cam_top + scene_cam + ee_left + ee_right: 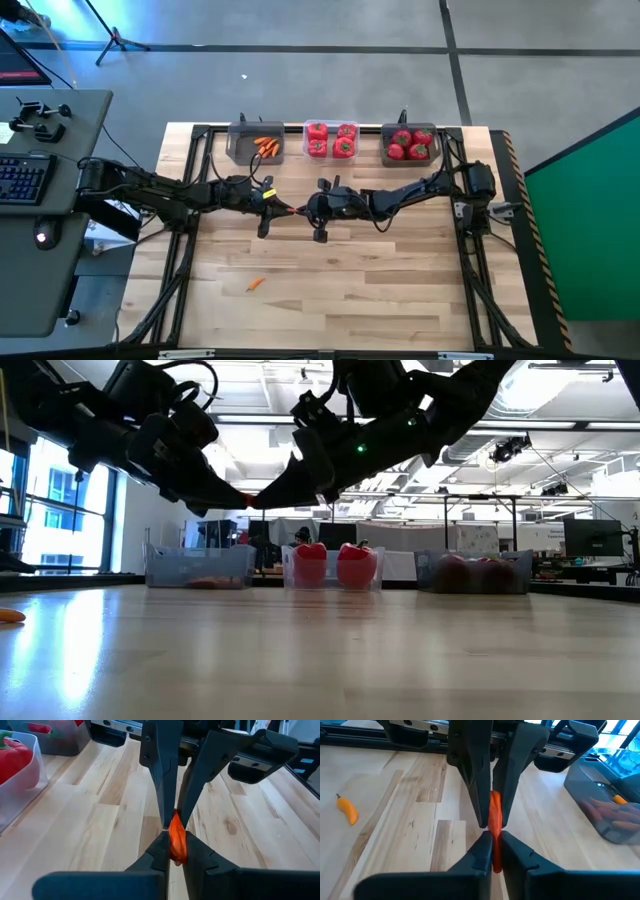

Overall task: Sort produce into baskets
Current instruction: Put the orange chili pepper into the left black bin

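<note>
A small orange chili pepper (176, 837) hangs in mid-air over the middle of the table, between my two grippers, which meet tip to tip. My left gripper (284, 207) comes from the table's left and my right gripper (304, 210) from its right. Both are shut on the pepper. At the far edge stand three baskets: a dark grey one with small chili peppers, a clear one with red peppers (331, 140) and a dark grey one with tomatoes (410, 144). Another chili pepper (256, 284) lies on the table nearer the front. My left gripper pinches one end of the chili pepper (177, 851) between its two fingertips, coming about level from the table's left. The pepper is lifted clear of the table. My right gripper pinches the other end of the pepper (495, 851) between its two fingertips, coming about level from the table's right, opposite the left fingers.
Black frame rails (190, 240) run along the table's left and right sides and along the far edge behind the baskets. The wooden tabletop (380, 290) is bare in front of the grippers apart from the loose chili pepper, which also shows in the right wrist view (347, 810).
</note>
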You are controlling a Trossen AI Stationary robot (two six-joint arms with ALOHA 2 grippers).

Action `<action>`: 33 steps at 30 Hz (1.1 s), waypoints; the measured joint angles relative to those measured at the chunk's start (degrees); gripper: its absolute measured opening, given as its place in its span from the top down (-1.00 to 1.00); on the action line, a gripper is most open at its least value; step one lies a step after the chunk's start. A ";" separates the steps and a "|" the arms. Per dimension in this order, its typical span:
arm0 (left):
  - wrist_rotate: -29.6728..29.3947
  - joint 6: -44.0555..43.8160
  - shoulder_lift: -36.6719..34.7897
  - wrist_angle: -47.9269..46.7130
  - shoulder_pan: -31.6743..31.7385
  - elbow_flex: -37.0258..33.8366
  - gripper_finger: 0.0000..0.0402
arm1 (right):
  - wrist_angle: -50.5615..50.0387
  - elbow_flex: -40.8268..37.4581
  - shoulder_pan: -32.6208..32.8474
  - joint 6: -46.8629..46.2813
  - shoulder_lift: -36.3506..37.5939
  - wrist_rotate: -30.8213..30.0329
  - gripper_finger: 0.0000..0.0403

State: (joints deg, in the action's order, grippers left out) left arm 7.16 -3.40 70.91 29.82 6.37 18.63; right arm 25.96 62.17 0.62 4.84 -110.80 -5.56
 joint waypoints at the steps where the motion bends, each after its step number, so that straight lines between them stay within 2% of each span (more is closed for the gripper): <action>1: -0.02 0.00 0.00 0.02 0.09 0.00 0.92 | 0.00 0.00 0.00 0.04 0.00 -0.02 0.87; 5: -0.03 -0.59 -0.01 -0.04 1.37 0.00 0.93 | -0.01 0.00 0.00 0.14 0.00 -0.70 0.61; 10: -0.54 -1.01 0.00 -0.28 4.95 0.00 0.93 | 0.00 0.00 0.00 0.15 0.00 -6.26 0.24; 14: -1.95 -0.99 -0.68 -0.79 9.22 0.00 0.94 | 0.00 0.00 -0.34 0.15 0.00 -8.00 0.05; 18: -6.12 -1.85 -2.74 -3.69 14.50 0.00 0.94 | -0.12 0.00 -0.77 0.17 0.00 -7.93 -0.01; 25: -19.33 -5.92 -7.68 -9.85 24.18 0.02 0.94 | -0.91 0.00 -1.96 -0.28 0.00 -8.00 -0.01; 28: -19.56 -8.25 -7.88 -15.86 29.76 1.51 0.94 | -0.92 0.00 -1.99 -0.31 0.00 -7.93 -0.01; 33: -15.97 -7.34 -5.41 -22.53 36.18 5.27 0.94 | -0.89 0.00 -2.18 -0.94 0.00 -7.78 -0.01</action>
State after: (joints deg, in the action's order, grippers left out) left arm -8.82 -10.74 65.50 7.29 42.55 23.91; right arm 25.06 62.17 -1.56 3.90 -110.80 -13.35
